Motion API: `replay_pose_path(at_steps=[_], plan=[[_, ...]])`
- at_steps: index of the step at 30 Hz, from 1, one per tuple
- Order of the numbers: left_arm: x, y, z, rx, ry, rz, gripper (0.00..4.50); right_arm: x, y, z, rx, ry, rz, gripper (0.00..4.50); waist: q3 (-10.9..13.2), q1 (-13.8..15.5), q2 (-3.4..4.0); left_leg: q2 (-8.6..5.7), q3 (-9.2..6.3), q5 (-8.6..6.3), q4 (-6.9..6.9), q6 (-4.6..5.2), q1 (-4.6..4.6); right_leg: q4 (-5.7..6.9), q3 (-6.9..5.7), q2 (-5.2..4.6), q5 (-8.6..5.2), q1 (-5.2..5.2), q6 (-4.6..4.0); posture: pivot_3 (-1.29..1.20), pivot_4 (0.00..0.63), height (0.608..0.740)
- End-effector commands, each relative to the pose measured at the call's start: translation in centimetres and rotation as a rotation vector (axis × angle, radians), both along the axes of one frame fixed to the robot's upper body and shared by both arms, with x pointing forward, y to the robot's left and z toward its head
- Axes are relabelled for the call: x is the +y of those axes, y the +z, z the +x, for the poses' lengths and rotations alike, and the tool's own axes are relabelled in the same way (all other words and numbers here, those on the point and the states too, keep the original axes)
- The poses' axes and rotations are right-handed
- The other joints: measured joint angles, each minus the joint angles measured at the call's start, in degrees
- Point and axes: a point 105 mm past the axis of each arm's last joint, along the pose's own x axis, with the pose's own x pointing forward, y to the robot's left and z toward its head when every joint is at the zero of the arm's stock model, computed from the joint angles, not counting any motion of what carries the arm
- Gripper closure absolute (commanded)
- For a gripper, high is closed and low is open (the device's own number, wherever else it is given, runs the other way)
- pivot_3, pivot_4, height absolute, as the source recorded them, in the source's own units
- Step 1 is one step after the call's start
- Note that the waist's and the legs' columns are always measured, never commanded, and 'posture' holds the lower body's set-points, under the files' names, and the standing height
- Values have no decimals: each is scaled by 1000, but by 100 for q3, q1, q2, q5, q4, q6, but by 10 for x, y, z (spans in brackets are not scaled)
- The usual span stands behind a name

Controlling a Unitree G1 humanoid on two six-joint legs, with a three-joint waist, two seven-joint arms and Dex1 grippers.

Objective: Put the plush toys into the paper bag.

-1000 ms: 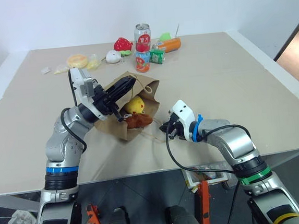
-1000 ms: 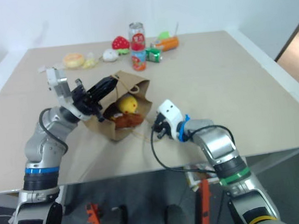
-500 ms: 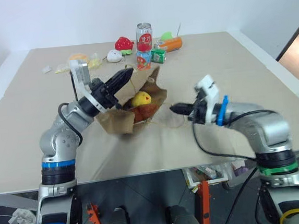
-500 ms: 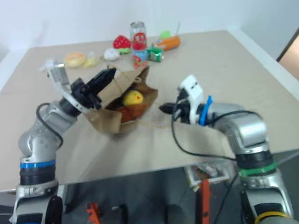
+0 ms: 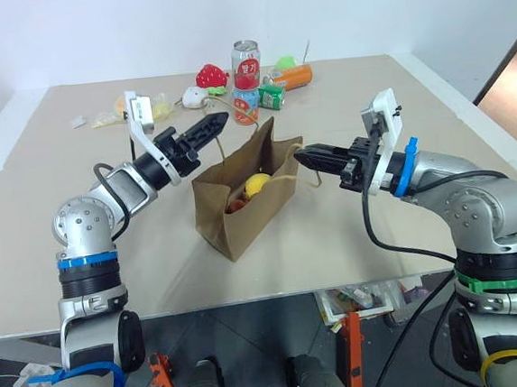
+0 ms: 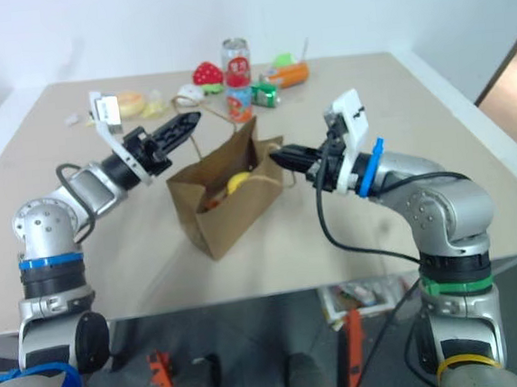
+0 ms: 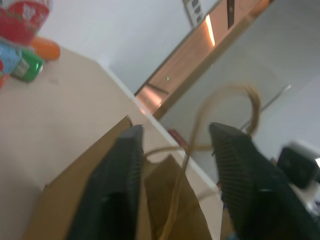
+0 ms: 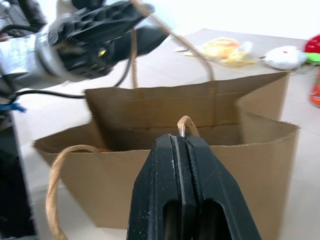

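The brown paper bag stands upright in the middle of the table, mouth open. Inside it lie the yellow-and-white plush toy and, lower down, a bit of the brown one. My left gripper is at the bag's far rim. In the left wrist view its fingers stand open, and the far handle loops up between them. My right gripper is at the bag's right rim. It is shut on the near handle, which sticks out at its tips.
At the back of the table stand a tall red can and an orange can, and a green can lies on its side. A red strawberry toy, a small white round toy and an orange bottle lie nearby.
The bag has gone from lying on its side to standing upright. My right gripper rose with a handle in it. My left gripper moved to the far rim and opened.
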Motion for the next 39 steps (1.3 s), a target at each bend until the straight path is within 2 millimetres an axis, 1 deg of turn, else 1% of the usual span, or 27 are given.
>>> replay_pose_path(at_steps=[1,2,3,4,5,7,10,15,16,17,19,21,23,25,27,28,30,31,34,36,38,39], plan=[[1,8,-9,-46,-25,-5,1150,-14,6,23,-9,-148,16,2909,0,-1,0,0,0,0,0,-1,2,0,0,0,-1,3,-1,0,150,740],[3,10,-9,-49,-23,-21,597,-15,6,25,-8,-161,15,2367,0,0,0,0,0,-1,0,-1,-1,0,0,0,0,-3,-2,0,150,740],[6,12,-8,-52,-17,-36,265,-16,7,26,-11,-164,17,1967,0,0,0,0,0,-1,-1,-1,-1,0,0,0,0,-4,-2,0,150,740],[8,13,-8,-55,-12,-49,265,-16,8,26,-11,-161,22,1967,0,0,0,0,0,-1,-1,-1,-2,0,0,0,0,-4,-2,0,150,740],[12,16,-8,-54,-16,-86,6,-16,12,24,-9,-147,45,1576,0,0,0,0,0,0,-1,-1,-1,0,0,0,0,-3,-2,0,150,740],[19,19,-9,-50,-24,-132,6,-17,19,21,-11,-127,80,1576,0,0,0,0,0,-1,0,-1,-1,0,0,0,0,-3,-2,0,150,740],[29,24,-15,-49,-82,-212,6,-20,26,17,-23,-104,120,1576,0,0,0,0,0,-1,-1,-1,-1,0,0,0,0,-3,-1,0,150,740],[38,24,-32,-65,-184,-232,6,-29,40,5,-37,-39,214,1576,0,-1,0,0,0,0,-1,-1,-2,-1,0,0,-1,-2,-1,0,150,740],[42,22,-35,-69,-194,-230,6,-35,53,1,-54,-16,307,1576,0,-1,0,0,0,0,-1,-1,-2,-1,0,0,-1,-2,-1,0,150,740],[45,22,-37,-72,-201,-229,6,-39,63,-2,-67,1,373,1576,0,-1,0,0,0,0,-1,-1,-2,0,0,0,-1,-2,-1,0,150,740],[52,14,-35,-75,-155,-187,6,-55,86,-6,-113,11,545,1576,0,-1,0,0,0,0,-1,-1,-2,0,0,0,-1,-2,-1,0,150,740],[57,0,-30,-76,-85,-96,6,-66,92,-7,-140,-22,586,1576,0,-5,0,0,0,0,-1,-1,-2,0,0,0,-1,-2,-1,0,150,740],[61,-14,-32,-102,-50,0,6,-69,81,-6,-108,-71,514,1576,0,-5,1,0,0,0,-1,-1,-1,0,0,-1,1,-3,-3,0,150,740],[65,-29,-42,-153,-56,97,6,-68,56,-9,-57,-104,381,1576,0,-4,1,1,0,-1,-3,-1,2,0,-1,-1,1,1,-4,0,150,740],[69,-43,-56,-196,-91,183,6,-68,26,-14,4,-131,242,1576,0,-4,1,1,0,-1,-5,-2,2,-2,-1,-2,-1,0,-7,0,150,740],[70,-49,-61,-207,-102,223,6,-70,16,-17,25,-143,200,1576,-1,-4,0,0,4,-3,-8,-4,2,-4,-1,-5,-2,-1,-10,0,150,740],[71,-57,-72,-230,-135,263,6,-72,0,-24,61,-149,144,1576,-1,-1,0,1,6,-7,-13,-11,1,-6,-1,-8,-8,-2,-16,0,150,740],[73,-57,-78,-242,-144,263,6,-70,-9,-29,87,-135,117,1576,-1,0,0,1,9,-8,-16,-12,-3,-8,-1,-10,-10,-9,-18,0,150,740],[75,-58,-86,-298,-145,291,6,-58,-30,-43,144,-76,51,1576,-1,4,2,1,15,-14,-17,-21,-20,-4,2,-12,-17,-40,-22,0,150,740],[71,-65,-89,-343,-154,360,6,-47,-39,-46,156,-41,18,1576,-1,3,1,1,17,-13,-16,-20,-27,-2,4,-12,-16,-48,-20,0,150,740],[65,-74,-92,-387,-179,431,0,-35,-46,-44,151,-20,-11,2085,-1,2,0,2,16,-13,-12,-20,-26,-3,3,-11,-15,-47,-20,0,150,740],[62,-78,-92,-408,-183,470,0,-29,-48,-43,142,-7,-23,2085,-1,-4,1,2,16,-14,-7,-21,-25,-3,3,-11,-9,-48,-22,0,150,740]])
